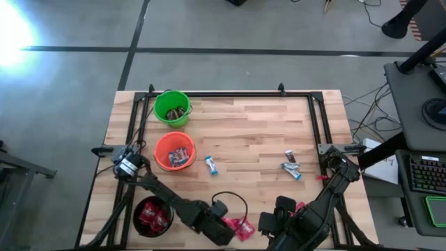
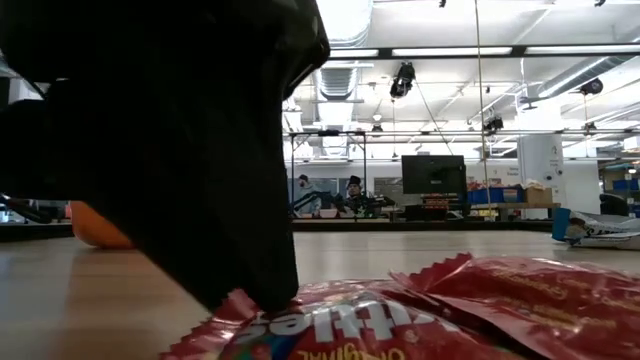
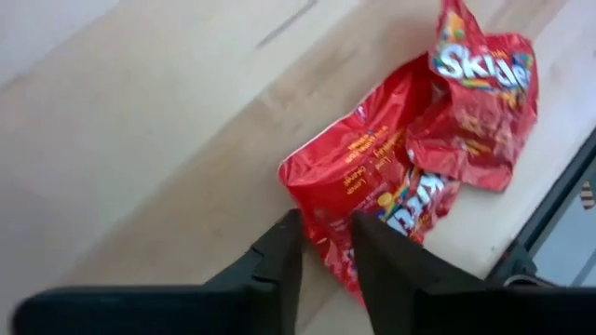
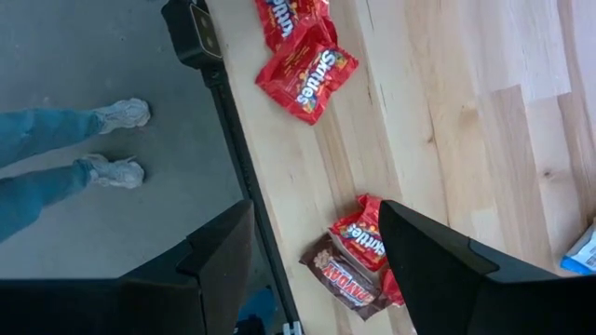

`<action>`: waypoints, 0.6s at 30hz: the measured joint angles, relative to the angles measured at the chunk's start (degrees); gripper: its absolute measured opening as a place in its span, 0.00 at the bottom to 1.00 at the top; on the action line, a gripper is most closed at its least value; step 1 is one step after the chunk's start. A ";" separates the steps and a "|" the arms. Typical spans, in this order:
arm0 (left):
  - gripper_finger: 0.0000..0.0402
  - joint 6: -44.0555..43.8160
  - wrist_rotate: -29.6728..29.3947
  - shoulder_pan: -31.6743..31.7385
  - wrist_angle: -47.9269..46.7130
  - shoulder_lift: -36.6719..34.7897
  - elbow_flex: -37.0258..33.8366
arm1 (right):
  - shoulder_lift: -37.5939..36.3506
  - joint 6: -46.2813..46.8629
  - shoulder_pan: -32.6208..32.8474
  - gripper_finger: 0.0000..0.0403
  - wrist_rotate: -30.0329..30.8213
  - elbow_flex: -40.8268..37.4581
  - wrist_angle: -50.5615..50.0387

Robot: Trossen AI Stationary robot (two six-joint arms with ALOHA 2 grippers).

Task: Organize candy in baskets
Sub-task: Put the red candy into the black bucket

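Left gripper (image 3: pixel 324 244) at the table's near edge, jaws narrowing around the edge of 1 of 2 red packets (image 3: pixel 372 191), evidently bound for the black bucket (image 1: pixel 152 216) nearby; right gripper (image 4: pixel 317 256) waiting, jaws apart.

Baskets: three in the bench's (image 1: pixel 258 132) left half, one (image 1: pixel 171 108) at top, one (image 1: pixel 173 151) below it, one (image 1: pixel 153 215) at lower left (candy in each).
Loose candy: one piece (image 1: pixel 211 165) mid-bench, a cluster (image 1: pixel 292 165) right of it.
Left end effector (image 3: pixel 324 244): bottom centre, straddling a packet's (image 3: pixel 372 191) edge.
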 joint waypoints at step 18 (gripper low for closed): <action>0.00 -2.32 1.51 0.45 -0.60 -0.11 -0.77 | 0.00 -0.51 0.00 0.56 0.00 0.00 0.00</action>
